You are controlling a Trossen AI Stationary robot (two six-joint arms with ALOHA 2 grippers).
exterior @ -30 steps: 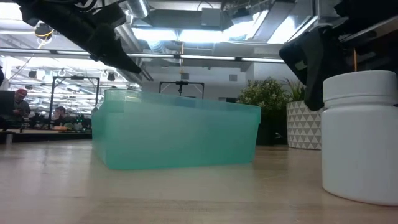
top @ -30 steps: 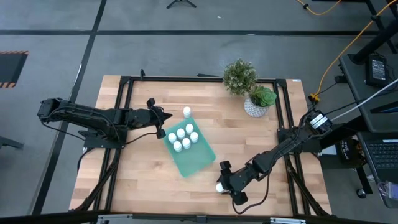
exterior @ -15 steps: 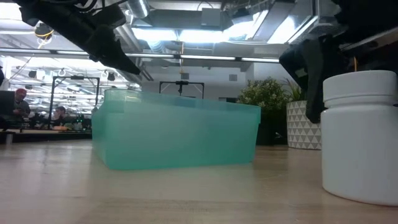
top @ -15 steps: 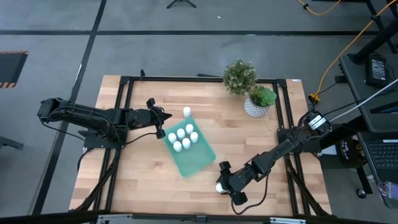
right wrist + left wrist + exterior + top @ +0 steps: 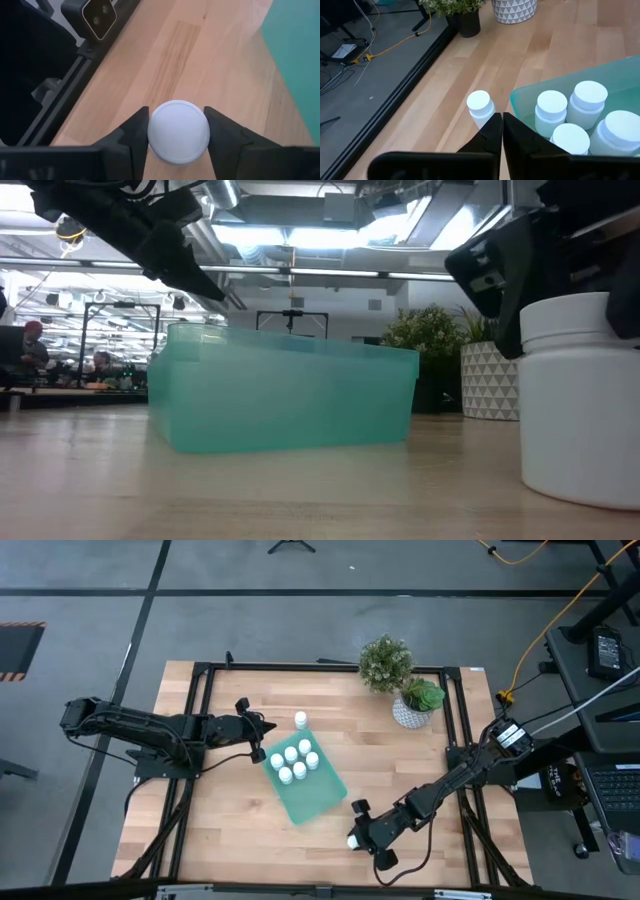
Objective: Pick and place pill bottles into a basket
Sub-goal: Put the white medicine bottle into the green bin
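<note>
Pill bottle (image 5: 178, 131): white, round flat cap (upright on table), clamped between right pincer (image 5: 176, 134) fingers.

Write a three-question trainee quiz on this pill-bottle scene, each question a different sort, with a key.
1. True or false: the right gripper has its fingers on both sides of a pill bottle.
2. How many bottles stand in the teal basket?
3. The left gripper is: A) shut, beside the basket's corner; B) open, over the plant pot.

Key: 1 true; 2 six; 3 A.
</note>
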